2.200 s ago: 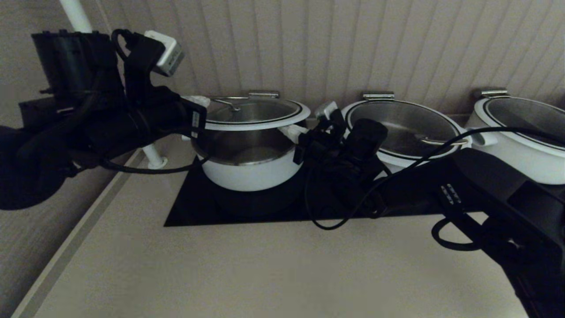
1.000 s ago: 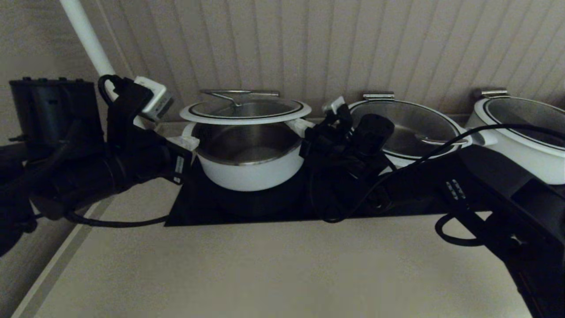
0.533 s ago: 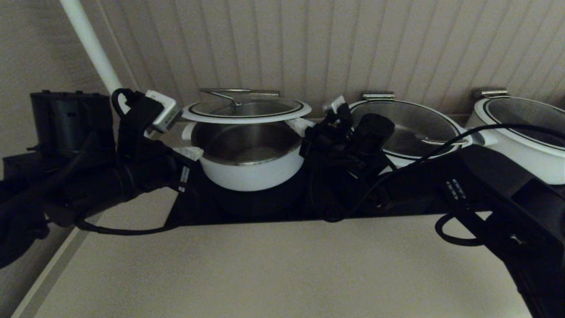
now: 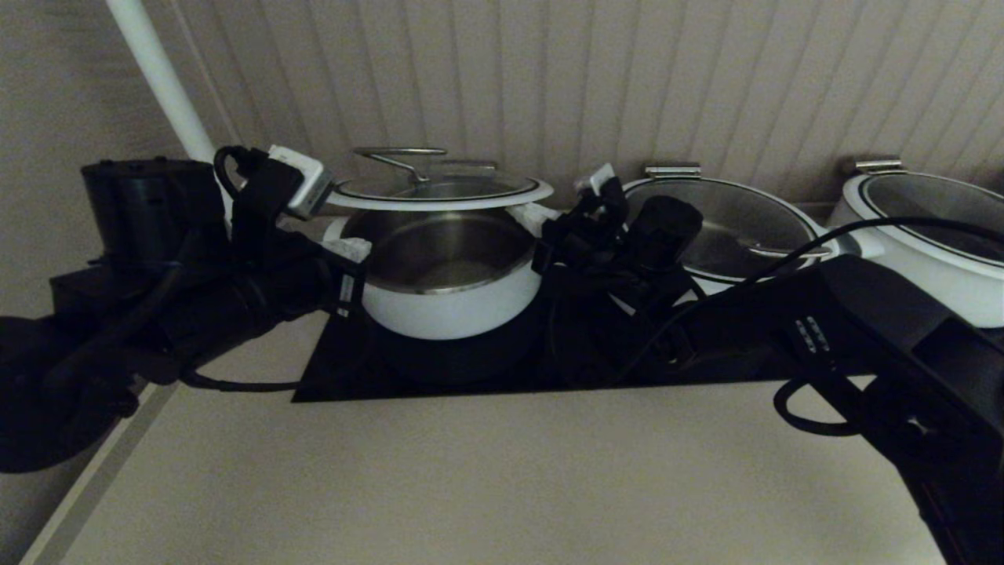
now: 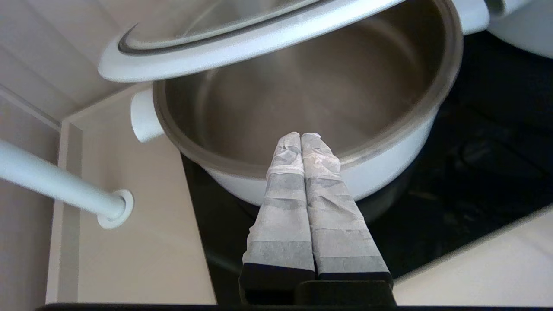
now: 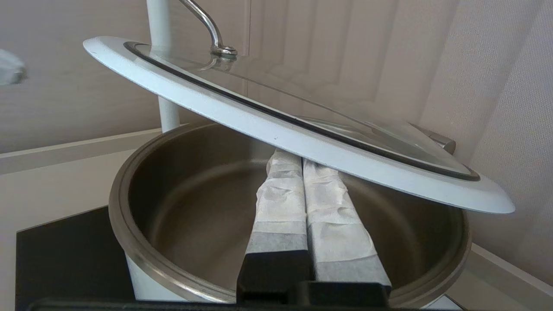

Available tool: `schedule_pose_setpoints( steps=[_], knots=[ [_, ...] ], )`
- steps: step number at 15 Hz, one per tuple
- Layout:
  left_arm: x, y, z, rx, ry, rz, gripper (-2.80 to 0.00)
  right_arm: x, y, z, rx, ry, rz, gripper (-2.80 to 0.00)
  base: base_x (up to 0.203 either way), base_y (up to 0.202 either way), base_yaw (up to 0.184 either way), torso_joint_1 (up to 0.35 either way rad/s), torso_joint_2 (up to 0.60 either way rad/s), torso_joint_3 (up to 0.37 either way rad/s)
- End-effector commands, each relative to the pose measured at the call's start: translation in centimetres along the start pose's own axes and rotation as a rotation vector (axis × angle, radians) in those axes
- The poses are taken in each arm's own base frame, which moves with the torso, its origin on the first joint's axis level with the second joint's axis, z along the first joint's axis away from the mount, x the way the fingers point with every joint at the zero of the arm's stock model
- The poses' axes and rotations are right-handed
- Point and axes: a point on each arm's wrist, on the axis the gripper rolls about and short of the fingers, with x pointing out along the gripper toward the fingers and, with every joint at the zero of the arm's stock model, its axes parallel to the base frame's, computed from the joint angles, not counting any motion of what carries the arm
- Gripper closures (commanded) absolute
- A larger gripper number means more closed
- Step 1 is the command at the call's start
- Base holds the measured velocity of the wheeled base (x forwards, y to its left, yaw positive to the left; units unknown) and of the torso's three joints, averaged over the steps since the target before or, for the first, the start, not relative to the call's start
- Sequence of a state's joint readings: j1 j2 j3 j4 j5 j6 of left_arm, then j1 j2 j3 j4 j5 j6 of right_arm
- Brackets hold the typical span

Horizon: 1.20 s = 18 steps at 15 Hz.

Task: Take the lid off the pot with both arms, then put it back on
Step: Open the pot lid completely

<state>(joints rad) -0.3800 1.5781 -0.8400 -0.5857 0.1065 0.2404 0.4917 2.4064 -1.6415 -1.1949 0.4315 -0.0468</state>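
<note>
The lid [image 4: 439, 192] hangs tilted above the open pot [image 4: 451, 302] on the black cooktop. In the right wrist view the lid [image 6: 276, 121] rests on the tips of my right gripper [image 6: 301, 162], which is shut with its fingers reaching over the steel inside of the pot [image 6: 181, 207]. In the head view the right gripper [image 4: 535, 216] is at the pot's right rim. My left gripper [image 4: 351, 249] is shut and empty at the pot's left rim. Its tips [image 5: 301, 136] are below the lid [image 5: 242, 47] and apart from it, over the rim of the pot [image 5: 389, 142].
Two wider white pots with lids [image 4: 718, 227] [image 4: 925, 235] stand to the right along the slatted wall. A white pole [image 4: 161, 78] rises at the back left, its foot [image 5: 114, 207] on the counter. The black cooktop [image 4: 439, 377] lies under the pots.
The left arm dropped away from the lid's left rim, then moved right to the pot's left rim. The lid stayed up on the right gripper and its handle rose a little.
</note>
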Motion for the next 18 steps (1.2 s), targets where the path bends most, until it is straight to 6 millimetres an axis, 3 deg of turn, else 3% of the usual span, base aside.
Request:
schedule_pose_setpoints(
  steps=[1,10,18],
  knots=[
    [1.0,-0.3,-0.8,0.005,0.025,-0.003,0.00,0.0,-0.1,0.2,-0.005,-0.009,0.001,0.00,0.000,0.000,0.000,0.000,0.00,0.000],
    [2.7,-0.1,0.7,-0.004,-0.020,0.016,0.00,0.0,-0.1,0.4,-0.008,-0.015,0.001,0.00,0.000,0.000,0.000,0.000,0.00,0.000],
    [4.1,-0.3,0.2,-0.007,-0.048,0.048,0.00,0.1,0.0,1.0,-0.012,-0.026,0.002,0.00,0.000,0.000,0.000,0.000,0.00,0.000]
  ],
)
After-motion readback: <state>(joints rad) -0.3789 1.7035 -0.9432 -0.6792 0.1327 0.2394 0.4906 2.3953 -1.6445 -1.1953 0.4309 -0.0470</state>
